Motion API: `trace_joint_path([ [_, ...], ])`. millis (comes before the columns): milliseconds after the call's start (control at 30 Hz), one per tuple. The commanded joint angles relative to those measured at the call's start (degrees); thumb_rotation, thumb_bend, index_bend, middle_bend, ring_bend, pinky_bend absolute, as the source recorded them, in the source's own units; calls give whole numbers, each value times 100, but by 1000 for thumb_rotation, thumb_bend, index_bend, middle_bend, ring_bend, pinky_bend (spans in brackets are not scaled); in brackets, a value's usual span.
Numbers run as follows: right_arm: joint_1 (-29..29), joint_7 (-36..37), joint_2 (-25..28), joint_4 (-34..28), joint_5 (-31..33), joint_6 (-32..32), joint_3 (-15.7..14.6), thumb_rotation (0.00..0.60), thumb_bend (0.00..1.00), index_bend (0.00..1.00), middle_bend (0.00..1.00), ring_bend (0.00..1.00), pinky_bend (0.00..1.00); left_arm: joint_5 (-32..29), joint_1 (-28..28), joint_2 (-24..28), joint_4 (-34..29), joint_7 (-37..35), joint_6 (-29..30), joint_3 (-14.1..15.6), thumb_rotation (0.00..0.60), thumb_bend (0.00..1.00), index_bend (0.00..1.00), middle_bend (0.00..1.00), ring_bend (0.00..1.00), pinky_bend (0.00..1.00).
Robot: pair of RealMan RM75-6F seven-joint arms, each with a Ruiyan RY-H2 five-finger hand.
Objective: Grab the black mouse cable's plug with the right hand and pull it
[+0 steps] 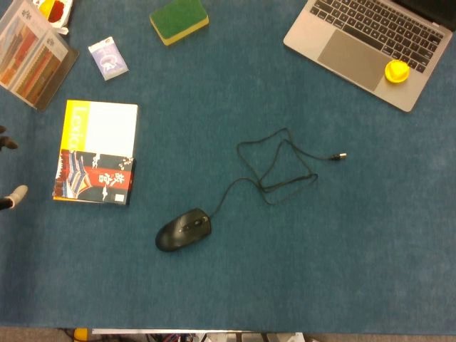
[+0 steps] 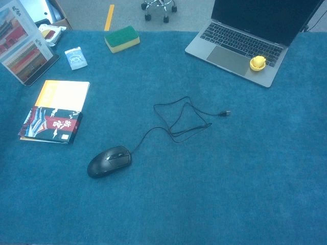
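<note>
Only the left hand's dark, slender fingers show at the head view's edge. One ends in a pale grey rounded tip. Another is dark throughout.

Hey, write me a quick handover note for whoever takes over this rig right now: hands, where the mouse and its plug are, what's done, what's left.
Right robot hand: not visible in either view.
Left robot hand: only dark and pale fingertips at the left edge of the head view; it is open.
Black corded computer mouse lies on the blue felt table. Its thin black cable loops loosely toward the open grey laptop.
Small black cable plug lies free on the felt, pointing right, touching nothing else.
Done: nothing yet; plug ungrasped, cable slack.
Left: bring the right hand in, grip the plug, pull.
</note>
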Motion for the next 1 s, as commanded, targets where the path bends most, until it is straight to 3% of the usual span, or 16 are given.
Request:
trace_joint_path([
  [33,37,8,-46,51,-17,-67,-11,600,425,473,117,0,0,-7,37,9,9,6,28,26,600,31,362,256,363,534],
  [500,113,26,-8,-53,37,-232,19,600,423,472,117,0,0,-11,82,8,50,-36,47,31,600,31,362,256,363,534],
  [700,171,-34,45,-216,82,-367,26,600,379,463,116,0,0,-12,109,25,65,-75,68,33,600,31,362,256,363,534],
  [1000,274,-218,108,-456,250,-635,56,600,246,191,80,0,0,-38,142,25,85,-102,72,35,600,31,362,256,363,534],
])
